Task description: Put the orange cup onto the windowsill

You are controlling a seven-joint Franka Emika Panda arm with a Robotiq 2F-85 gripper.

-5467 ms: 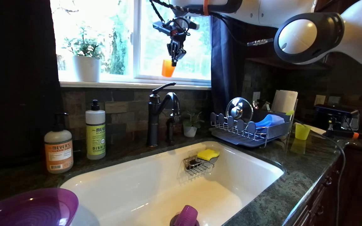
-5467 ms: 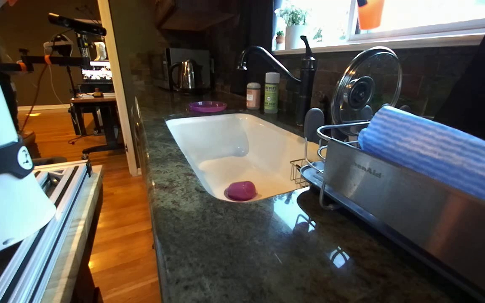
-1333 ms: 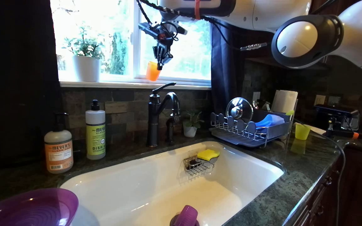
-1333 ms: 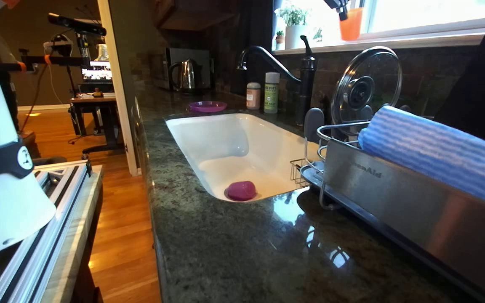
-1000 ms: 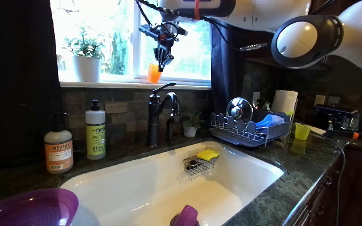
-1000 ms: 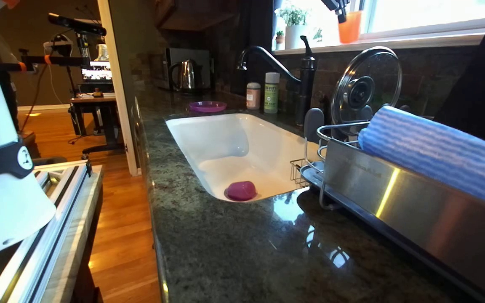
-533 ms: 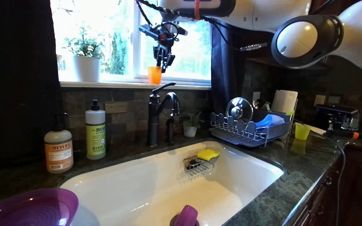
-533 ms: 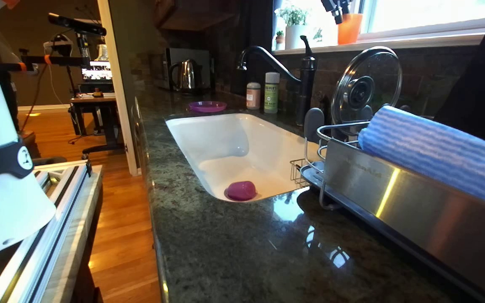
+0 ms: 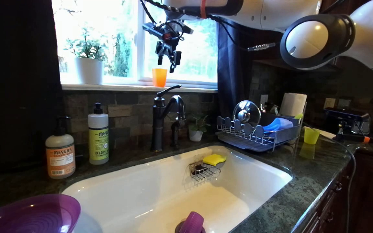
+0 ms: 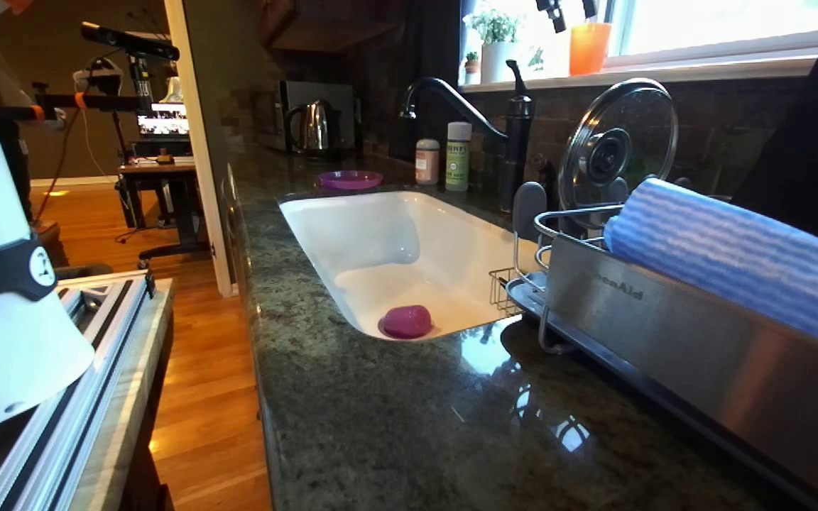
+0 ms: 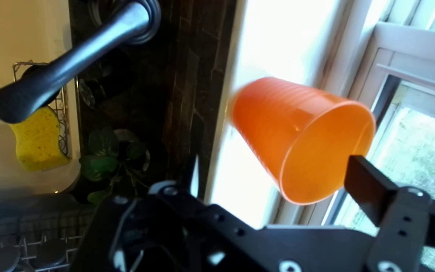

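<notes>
One orange cup (image 9: 159,78) stands on the windowsill (image 9: 118,87) under the spread gripper (image 9: 166,66), and inside the sink (image 9: 118,191) lies a purple cup (image 9: 192,222).

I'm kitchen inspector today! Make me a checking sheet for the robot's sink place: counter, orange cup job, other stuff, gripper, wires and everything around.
Surface: counter dark and shiny, white sink set into it.
Job's things: orange cup upright on the windowsill.
Clutter: purple bowl, green-label soap bottle, orange-label soap bottle, dish rack and small yellow cup on the counter; yellow sponge and purple cup in the sink.
Gripper: open, fingers apart, close to the orange cup's rim; held: nothing seen.
Cables: cable with a silver plug beside the robot arm; cord hanging over the counter's edge.
Surroundings: window, dark curtains, larger potted plant on the windowsill, black tap.
</notes>
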